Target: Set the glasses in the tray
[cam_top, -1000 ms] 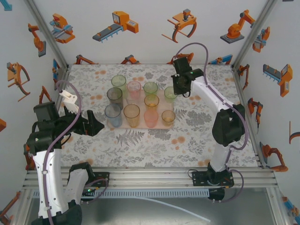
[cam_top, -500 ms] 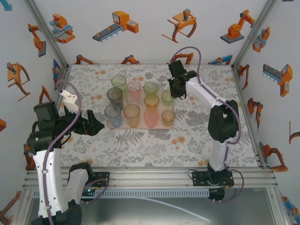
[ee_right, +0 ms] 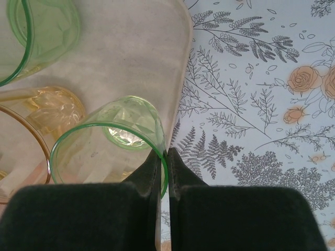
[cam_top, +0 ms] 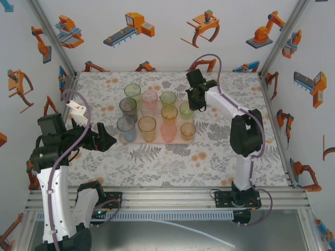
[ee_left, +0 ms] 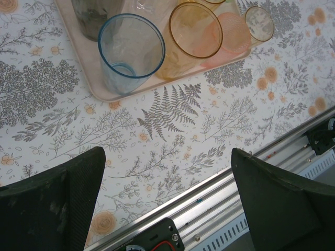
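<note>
The right pincer [ee_right: 163, 157] is gripping a green glass [ee_right: 112, 138] by the rim. One finger is sitting inside the lip and the other outside, and the jaws are closed down to about the thickness of the glass wall. That glass is standing upright over the tray [ee_right: 131, 47], just beside the tray's right rim and about midway along that side. Whether its base is resting on the tray surface, I cannot tell.

From the wrist camera, another green glass [ee_right: 36, 31] is showing on the far side of it and an amber glass [ee_right: 44, 112] is sitting to its left.

From above, the other glasses [cam_top: 147, 125], nine of them, are standing upright on the tray in rough rows, close together.

Over on the left, the left pincer [ee_left: 167, 157] is hovering over the floral tabletop [ee_left: 172, 120], near the tray's near-left corner. Its jaws are spread wide and it is holding nothing. Just beyond it, a blue glass [ee_left: 131, 52] is occupying that corner of the tray, with an orange glass [ee_left: 194, 31] right beside it. The metal rail [ee_left: 220, 204] is running along the tabletop's near edge.
</note>
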`<state>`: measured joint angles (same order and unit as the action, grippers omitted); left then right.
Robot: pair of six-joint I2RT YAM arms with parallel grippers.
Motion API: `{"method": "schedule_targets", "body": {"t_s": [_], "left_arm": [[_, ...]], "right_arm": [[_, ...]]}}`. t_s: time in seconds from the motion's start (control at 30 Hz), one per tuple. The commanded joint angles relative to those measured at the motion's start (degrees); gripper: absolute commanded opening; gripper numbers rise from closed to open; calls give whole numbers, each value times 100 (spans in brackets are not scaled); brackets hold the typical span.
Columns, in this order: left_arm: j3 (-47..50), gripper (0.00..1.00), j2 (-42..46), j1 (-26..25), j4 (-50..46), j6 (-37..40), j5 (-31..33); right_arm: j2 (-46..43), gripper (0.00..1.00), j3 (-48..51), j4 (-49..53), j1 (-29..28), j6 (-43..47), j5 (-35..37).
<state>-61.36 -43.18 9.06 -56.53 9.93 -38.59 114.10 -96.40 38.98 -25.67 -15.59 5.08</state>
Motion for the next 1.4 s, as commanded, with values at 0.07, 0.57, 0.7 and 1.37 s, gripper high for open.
{"method": "schedule_targets", "body": {"t_s": [0.07, 0.57, 0.7, 1.37], "left_arm": [[49, 97, 63, 34, 59, -35, -105], [68, 97, 77, 34, 55, -33, -91], [67, 97, 84, 35, 61, -32, -90], [41, 97, 78, 48, 61, -53, -109]], "right_arm": [[151, 8, -94, -127, -44, -119, -91], [111, 11, 207, -295, -61, -190, -148], [102, 11, 265, -320, -61, -199, -148], [33, 30, 300, -339, -61, -180, -143]]}}
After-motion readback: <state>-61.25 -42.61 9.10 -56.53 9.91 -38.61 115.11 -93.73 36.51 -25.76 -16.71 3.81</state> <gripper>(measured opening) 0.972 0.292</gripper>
